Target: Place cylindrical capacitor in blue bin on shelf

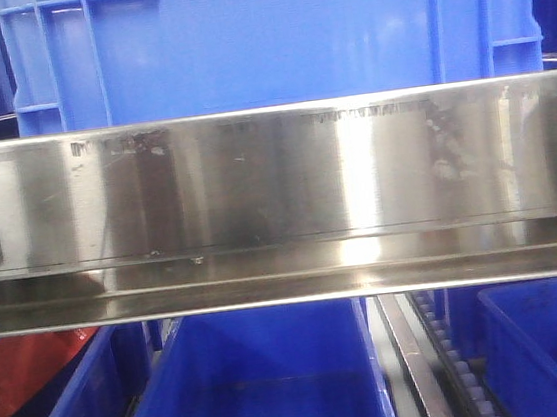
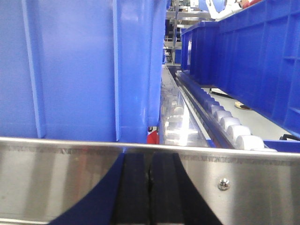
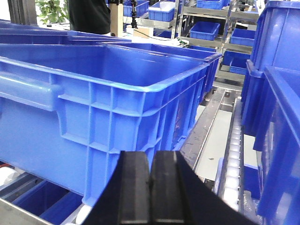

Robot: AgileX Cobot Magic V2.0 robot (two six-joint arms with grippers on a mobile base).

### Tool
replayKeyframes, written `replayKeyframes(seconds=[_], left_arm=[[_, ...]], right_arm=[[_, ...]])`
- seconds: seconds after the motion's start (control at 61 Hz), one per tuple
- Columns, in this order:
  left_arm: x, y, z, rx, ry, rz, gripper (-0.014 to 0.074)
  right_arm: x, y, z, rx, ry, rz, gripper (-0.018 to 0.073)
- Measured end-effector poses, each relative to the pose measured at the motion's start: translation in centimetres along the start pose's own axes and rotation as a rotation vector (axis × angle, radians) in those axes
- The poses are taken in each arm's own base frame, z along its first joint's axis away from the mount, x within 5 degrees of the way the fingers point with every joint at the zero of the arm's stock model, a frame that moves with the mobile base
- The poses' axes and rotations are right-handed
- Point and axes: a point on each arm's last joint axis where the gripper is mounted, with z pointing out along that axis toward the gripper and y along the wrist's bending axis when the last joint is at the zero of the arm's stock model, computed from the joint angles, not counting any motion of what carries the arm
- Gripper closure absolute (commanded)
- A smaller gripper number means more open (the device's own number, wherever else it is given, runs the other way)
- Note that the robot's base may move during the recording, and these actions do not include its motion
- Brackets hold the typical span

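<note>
My left gripper (image 2: 150,187), black pads pressed together with nothing between them, sits against the shiny stainless-steel shelf rail (image 2: 61,178) below a ribbed blue plastic bin (image 2: 75,70). My right gripper (image 3: 150,187) is likewise clenched empty beside a large open blue plastic crate (image 3: 108,98). I cannot see the cylindrical capacitor in any view.
</note>
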Motion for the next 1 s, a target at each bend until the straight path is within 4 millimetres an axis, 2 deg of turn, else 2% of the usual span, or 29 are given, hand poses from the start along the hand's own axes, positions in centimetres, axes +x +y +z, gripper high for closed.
replayKeyframes(seconds=[0.786,0.999], left_arm=[[0.0,0.0,0.0,0.0,-0.004,0.0,0.0707],[0.0,0.0,0.0,0.0,-0.004,0.0,0.0707]], right_arm=[[0.0,-0.1,0.0,0.012,-0.002,0.001,0.0713],[1.9,-1.0,-0.6,0.164,0.002,0.011,0.0713]])
